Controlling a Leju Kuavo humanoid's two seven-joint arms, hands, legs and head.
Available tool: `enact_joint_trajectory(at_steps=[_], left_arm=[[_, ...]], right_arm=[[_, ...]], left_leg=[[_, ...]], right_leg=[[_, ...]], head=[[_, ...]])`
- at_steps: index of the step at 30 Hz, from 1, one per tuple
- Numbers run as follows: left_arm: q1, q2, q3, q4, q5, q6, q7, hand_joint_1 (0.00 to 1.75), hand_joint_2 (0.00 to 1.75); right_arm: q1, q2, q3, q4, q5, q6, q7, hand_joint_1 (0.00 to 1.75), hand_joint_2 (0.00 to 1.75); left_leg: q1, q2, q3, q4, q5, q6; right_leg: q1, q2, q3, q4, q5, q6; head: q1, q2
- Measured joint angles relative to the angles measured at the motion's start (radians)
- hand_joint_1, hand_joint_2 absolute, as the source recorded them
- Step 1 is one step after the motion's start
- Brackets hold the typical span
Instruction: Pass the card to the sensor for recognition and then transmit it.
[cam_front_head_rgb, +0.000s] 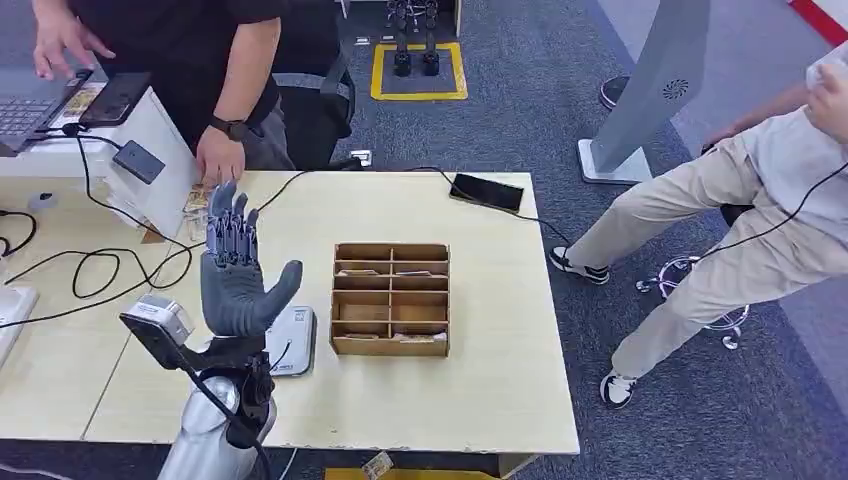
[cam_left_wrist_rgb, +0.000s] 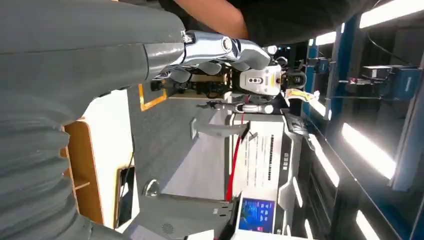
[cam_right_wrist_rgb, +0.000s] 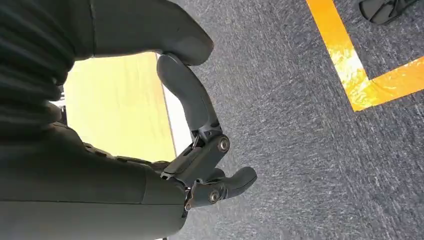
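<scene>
My left hand (cam_front_head_rgb: 237, 272) is raised above the table's near left part, fingers up and thumb spread, holding nothing. Just to the right of it lies a flat white sensor pad (cam_front_head_rgb: 298, 338) with a cable. A wooden compartment box (cam_front_head_rgb: 390, 298) stands at mid-table with cards (cam_front_head_rgb: 418, 338) lying in some slots. More cards (cam_front_head_rgb: 196, 201) lie at the table's far left, by a person's hand (cam_front_head_rgb: 219, 157). In the right wrist view my right hand (cam_right_wrist_rgb: 200, 150) hangs beside the table edge over the carpet, fingers loosely bent, nothing in them.
A black phone (cam_front_head_rgb: 487, 191) on a cable lies at the table's far edge. A white box with a black scanner (cam_front_head_rgb: 138, 161) stands at the left, with loose cables around it. One person stands behind the table; another sits to the right (cam_front_head_rgb: 740, 220).
</scene>
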Motion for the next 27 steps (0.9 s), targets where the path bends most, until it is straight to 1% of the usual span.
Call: enact_joint_trajectory(at_steps=[3,4,6,8,10,12,14,16,19,20,22,24,27], left_arm=[[0.003,0.002,-0.001,-0.006,0.0,0.0,0.0,0.0,1.75],[0.004,0.002,-0.002,-0.008,0.002,-0.012,-0.002,0.0,1.75],[0.011,0.008,-0.011,-0.016,-0.006,-0.076,-0.018,0.0,1.75],[0.027,0.013,-0.032,-0.024,-0.052,-0.133,-0.034,0.0,1.75],[0.039,0.022,-0.063,-0.025,-0.124,-0.159,-0.044,0.0,1.75],[0.044,0.033,-0.101,-0.024,-0.199,-0.158,-0.045,0.0,1.75],[0.044,0.04,-0.138,-0.018,-0.288,-0.128,-0.034,0.0,1.75],[0.041,0.048,-0.177,-0.001,-0.411,-0.061,-0.005,0.0,1.75],[0.014,0.06,-0.228,0.057,-0.608,0.057,0.075,0.0,1.75],[0.0,0.063,-0.246,0.086,-0.682,0.097,0.11,0.0,1.75],[-0.023,0.068,-0.28,0.148,-0.8,0.159,0.172,0.0,1.75],[-0.04,0.069,-0.305,0.199,-0.881,0.202,0.213,0.0,1.75],[-0.059,0.07,-0.333,0.264,-0.955,0.233,0.251,0.0,1.75]], right_arm=[[0.0,0.0,0.0,0.0,0.002,0.0,0.0,0.0,1.75],[0.0,0.0,0.0,0.0,0.002,0.0,0.0,0.0,1.75],[0.0,0.0,0.0,0.0,0.002,0.002,-0.002,0.0,1.75],[0.0,0.0,0.0,-0.001,0.002,0.004,-0.005,0.0,1.75],[0.001,0.0,0.0,-0.001,0.002,0.006,-0.01,0.0,1.75],[0.001,-0.001,0.0,-0.002,0.004,0.007,-0.012,0.0,1.75],[0.001,-0.002,0.0,-0.002,0.007,0.007,-0.013,0.0,1.75],[0.001,-0.004,0.0,-0.002,0.016,0.006,-0.011,0.0,1.75],[0.001,-0.006,0.0,-0.003,0.026,0.006,0.0,0.0,1.75],[0.001,-0.007,0.0,-0.004,0.027,0.007,0.002,0.0,1.75],[0.001,-0.01,0.0,-0.005,0.035,0.009,0.008,0.0,1.75],[0.001,-0.011,0.0,-0.005,0.041,0.01,0.01,0.0,1.75],[0.001,-0.014,0.0,-0.005,0.049,0.01,0.01,0.0,1.75]], left_leg=[[0.0,0.0,0.0,0.0,0.0,0.0],[0.0,0.0,0.0,0.0,0.0,0.0],[0.0,0.0,0.0,0.0,0.0,0.0],[0.0,0.0,0.0,0.0,0.0,0.0],[0.0,0.0,0.0,0.0,0.0,0.0],[0.0,0.0,0.0,0.0,0.0,0.0],[0.0,0.0,0.0,0.0,0.0,0.0],[0.0,0.0,0.0,0.0,0.0,0.0],[0.0,0.0,0.0,0.0,0.0,0.0],[0.0,0.0,0.0,0.0,0.0,0.0],[0.0,0.0,0.0,0.0,0.0,0.0],[0.0,0.001,0.0,0.0,0.0,0.0],[0.0,0.0,0.0,0.0,0.0,0.0]], right_leg=[[0.0,0.0,0.0,0.0,0.0,0.0],[0.0,0.0,0.0,0.0,0.0,0.0],[0.0,0.0,0.0,0.0,0.0,0.0],[0.0,0.0,0.0,0.0,0.0,0.0],[0.0,0.0,0.0,0.0,0.0,0.0],[0.0,0.0,0.0,-0.001,0.0,0.0],[0.0,0.0,0.0,-0.001,0.0,0.0],[0.0,0.0,0.0,-0.001,0.0,0.0],[0.0,0.0,0.0,-0.001,0.0,0.0],[0.0,0.0,0.0,-0.001,0.0,0.0],[0.0,0.0,0.0,-0.001,0.0,0.0],[0.0,0.0,0.0,-0.001,0.0,0.0],[0.0,0.0,0.0,-0.001,0.0,0.0]], head=[[0.0,0.0],[0.0,0.0],[0.0,0.0],[0.0,0.0],[0.0,0.0],[0.0,0.0],[0.0,0.0],[0.0,0.0],[0.0,0.0],[0.0,0.0],[0.0,0.0],[0.0,0.0],[0.0,0.0]])
